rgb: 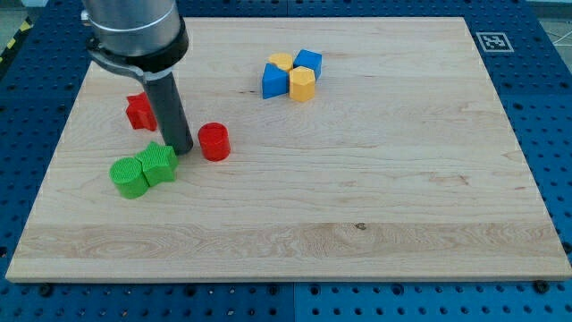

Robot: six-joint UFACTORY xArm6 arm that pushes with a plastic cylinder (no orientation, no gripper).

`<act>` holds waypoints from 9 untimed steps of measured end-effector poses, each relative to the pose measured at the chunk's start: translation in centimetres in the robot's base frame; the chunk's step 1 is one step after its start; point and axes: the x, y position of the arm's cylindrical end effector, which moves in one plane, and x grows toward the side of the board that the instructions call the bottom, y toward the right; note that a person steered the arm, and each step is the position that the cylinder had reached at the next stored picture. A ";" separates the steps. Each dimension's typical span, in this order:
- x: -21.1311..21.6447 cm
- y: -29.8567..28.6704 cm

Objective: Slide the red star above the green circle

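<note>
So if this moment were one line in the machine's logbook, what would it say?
my tip: between green star and red cylinder | red star: behind rod, above the greens | green circle: touching green star

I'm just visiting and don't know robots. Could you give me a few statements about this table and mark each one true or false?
1. My tip sits between the red cylinder and the green blocks. True.
2. The red star is right of the rod. False: it is on the view's left of it.
3. The two green blocks touch each other. True.
4. The blue and yellow blocks lie at the view's bottom. False: they cluster near the top.
</note>
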 end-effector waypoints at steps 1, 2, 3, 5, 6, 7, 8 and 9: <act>0.7 -0.7; 0.7 -2.4; 0.7 -4.7; 0.7 -5.6; 0.7 -5.6; 0.3 -5.6; -0.5 -4.8; -1.5 -3.4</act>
